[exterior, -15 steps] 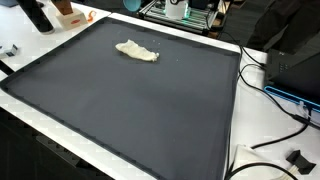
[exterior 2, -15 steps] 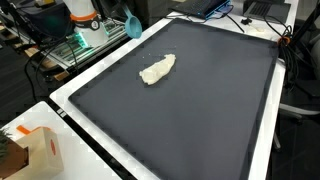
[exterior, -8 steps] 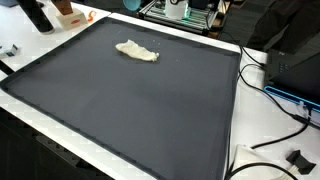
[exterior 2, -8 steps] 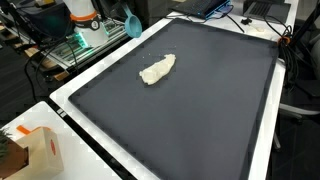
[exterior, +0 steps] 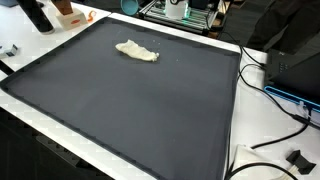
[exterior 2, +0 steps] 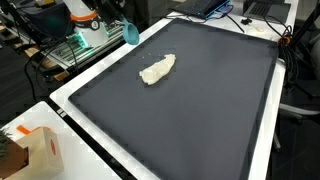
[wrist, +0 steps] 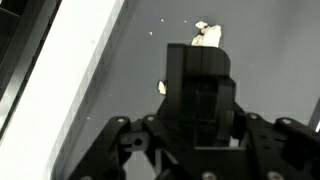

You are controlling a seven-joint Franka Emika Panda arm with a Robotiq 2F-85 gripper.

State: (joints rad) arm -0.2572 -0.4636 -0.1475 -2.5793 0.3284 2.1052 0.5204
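1. Black Robotiq gripper (wrist: 200, 95): fills the lower half of the wrist view, seen from behind its body. The fingertips are hidden by the housing, so whether the jaws are spread or pressed together cannot be told. It holds the teal object and touches nothing else visible.
2. Dark grey rectangular mat (wrist: 130, 60): lies beneath the gripper in the wrist view and covers most of the table in both exterior views (exterior: 140, 100) (exterior 2: 190, 100).
3. Lumpy cream-white dough-like mass: the thing on the mat nearest the gripper, partly hidden behind the gripper body in the wrist view, apart from it. In both exterior views it lies flat on the mat, toward the far edge (exterior: 137, 51) (exterior 2: 157, 69).
4. White table border (wrist: 75, 70): runs along the mat's edge.
5. Orange-and-white carton (exterior 2: 40, 150): stands at the near corner in an exterior view, off the mat, well apart from the dough-like mass.
6. Teal object (exterior 2: 131, 31): just beyond the mat's far edge.
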